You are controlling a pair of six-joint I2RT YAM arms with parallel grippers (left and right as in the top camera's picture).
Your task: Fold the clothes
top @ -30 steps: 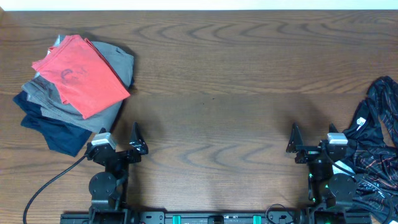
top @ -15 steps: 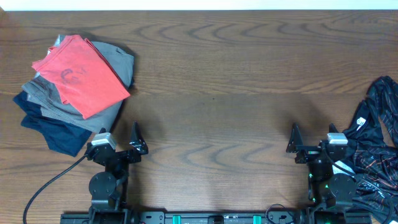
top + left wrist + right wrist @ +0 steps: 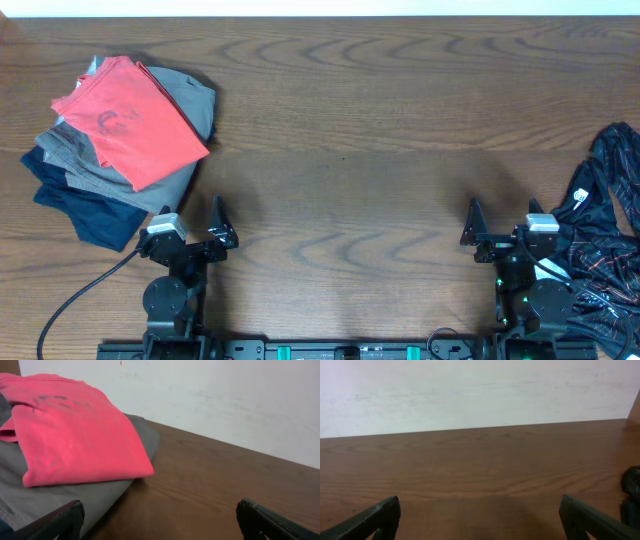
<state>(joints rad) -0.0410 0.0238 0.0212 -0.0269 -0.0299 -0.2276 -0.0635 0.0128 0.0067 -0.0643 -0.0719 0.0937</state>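
The black shiny jersey with thin orange lines and white lettering lies crumpled at the table's right edge, partly cut off by the frame. A dark bit of it shows at the right edge of the right wrist view. My right gripper is open and empty, just left of the jersey near the front edge; its fingers frame bare wood in the right wrist view. My left gripper is open and empty at the front left, its fingers wide apart in the left wrist view.
A stack of folded garments sits at the back left: a printed red shirt on top of grey and navy ones. The red shirt fills the left of the left wrist view. A black cable runs off the front left.
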